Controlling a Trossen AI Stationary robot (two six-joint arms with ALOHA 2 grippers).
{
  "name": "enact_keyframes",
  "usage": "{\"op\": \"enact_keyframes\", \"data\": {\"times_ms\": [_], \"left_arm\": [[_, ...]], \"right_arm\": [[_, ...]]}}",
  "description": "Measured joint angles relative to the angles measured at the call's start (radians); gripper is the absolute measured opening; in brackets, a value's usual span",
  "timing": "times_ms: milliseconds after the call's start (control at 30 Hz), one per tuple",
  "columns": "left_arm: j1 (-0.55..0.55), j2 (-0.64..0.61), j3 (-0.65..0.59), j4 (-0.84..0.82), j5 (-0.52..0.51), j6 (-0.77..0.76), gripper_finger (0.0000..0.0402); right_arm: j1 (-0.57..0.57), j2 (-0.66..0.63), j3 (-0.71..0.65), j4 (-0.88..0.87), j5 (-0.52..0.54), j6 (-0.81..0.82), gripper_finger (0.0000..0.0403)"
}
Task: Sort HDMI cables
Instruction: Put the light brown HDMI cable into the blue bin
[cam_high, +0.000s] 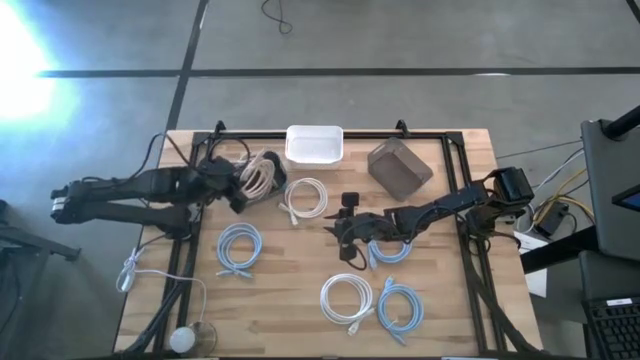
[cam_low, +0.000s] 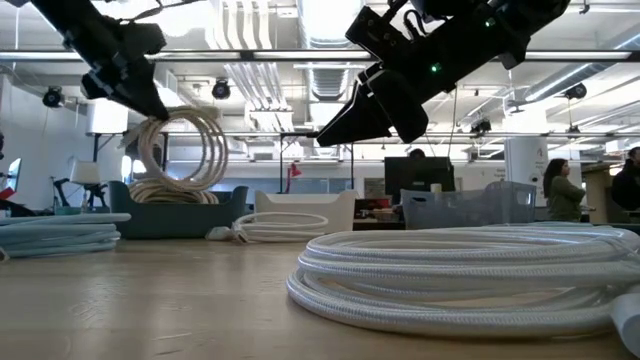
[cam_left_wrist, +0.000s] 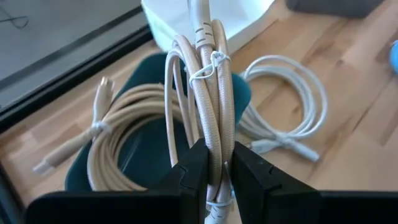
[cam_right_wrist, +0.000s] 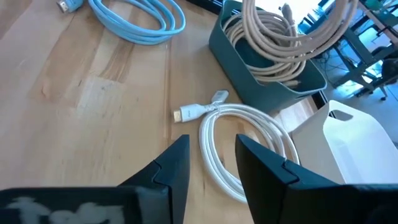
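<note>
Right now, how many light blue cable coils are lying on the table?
3. One coil lies left of centre, one sits near the front right beside a white coil, and one is partly hidden under the right gripper. Others may be hidden.

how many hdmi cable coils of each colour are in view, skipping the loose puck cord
light blue coils: 3
white coils: 2
tan coils: 2, one in the left hand, one in the teal bin
total: 7
</note>
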Motion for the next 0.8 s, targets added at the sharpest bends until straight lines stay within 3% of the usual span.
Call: {"op": "enact_keyframes", "data": {"times_ms": [167,300,800], "left_arm": [[0.001,0.013,-0.061,0.042,-0.005,-0.003,0.0058],[0.002,0.019,-0.1,0.112,0.057,0.024,0.0058],[0.002,0.016,-0.104,0.128,0.163,0.071,0.0061]], "right_arm": [[0.0,0.0,0.0,0.0,-0.001,0.0,0.0127],[0.0,0.0,0.0,0.0,-0.001,-0.002,0.0122],[0.0,0.0,0.0,0.0,-0.002,0.0,0.0114]]}}
